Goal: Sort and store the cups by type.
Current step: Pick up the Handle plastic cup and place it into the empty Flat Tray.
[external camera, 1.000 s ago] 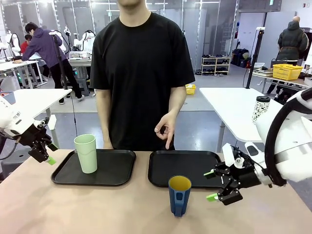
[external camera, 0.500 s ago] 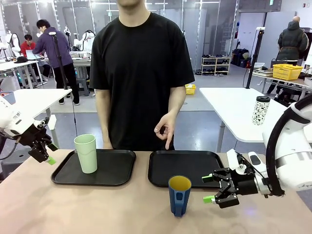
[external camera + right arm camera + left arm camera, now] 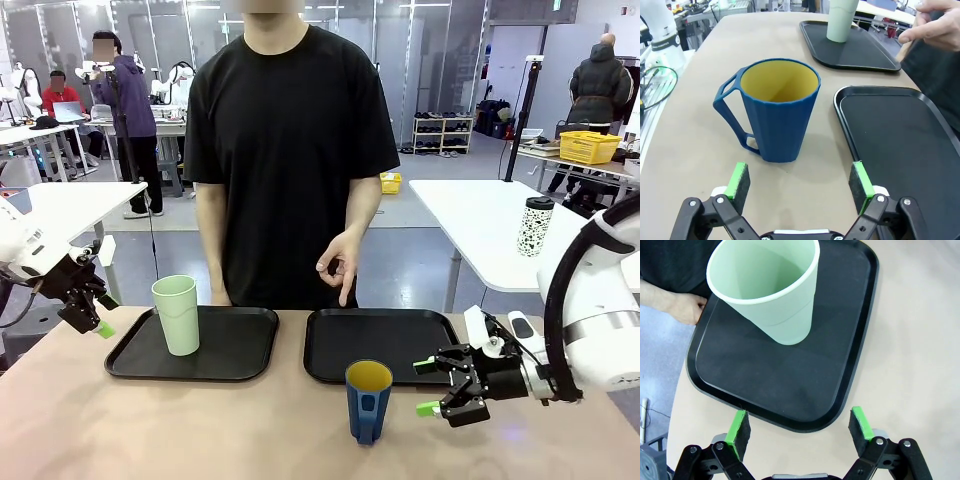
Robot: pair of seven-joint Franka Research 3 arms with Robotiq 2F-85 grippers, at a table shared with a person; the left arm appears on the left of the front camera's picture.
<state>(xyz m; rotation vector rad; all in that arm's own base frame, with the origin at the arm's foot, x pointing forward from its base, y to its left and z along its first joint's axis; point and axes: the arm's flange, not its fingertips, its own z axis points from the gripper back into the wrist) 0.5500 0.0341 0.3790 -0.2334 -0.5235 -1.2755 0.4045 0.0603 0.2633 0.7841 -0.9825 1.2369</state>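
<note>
Right gripper (image 3: 800, 181) jaws wide, dark blue ribbed mug with yellow inside (image 3: 779, 117) dead ahead. I'd advance straight, straddle body, leave handle (image 3: 721, 92) outside pads, close gently.

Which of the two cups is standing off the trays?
The dark blue mug with the yellow inside: it stands on the bare table, in front of the right tray. The mint-green tumbler stands upright on the left tray.
</note>
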